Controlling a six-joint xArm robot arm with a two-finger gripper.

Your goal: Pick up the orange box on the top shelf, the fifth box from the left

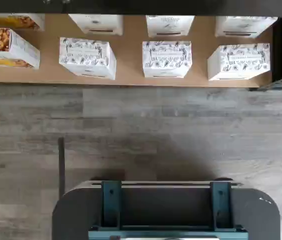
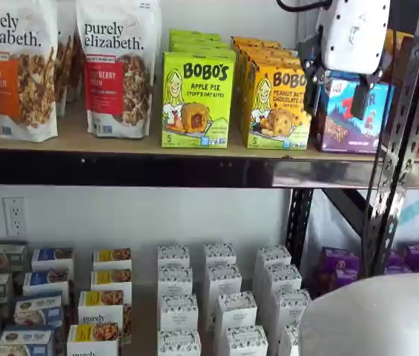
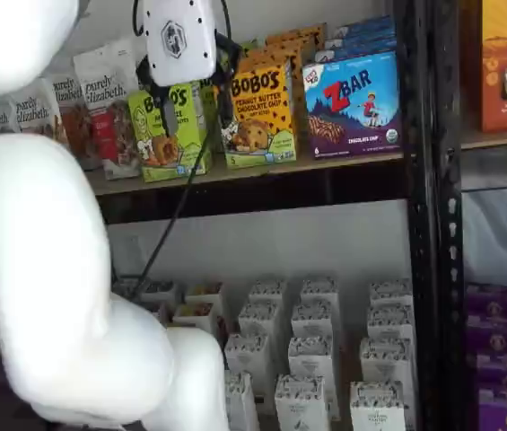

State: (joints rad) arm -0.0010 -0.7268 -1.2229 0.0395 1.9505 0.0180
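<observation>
Behind the gripper (image 3: 195,101) stands the orange box (image 3: 260,109) on the top shelf (image 2: 120,141). Its fingers (image 3: 170,115) are spread wide, holding nothing.

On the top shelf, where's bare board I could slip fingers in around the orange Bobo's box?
Little room. The orange box stands close beside the green Bobo's box and the ZBar box. Only bare board on the top shelf: the front strip ahead of the boxes. The gripper hangs open before the Bobo's boxes.
</observation>
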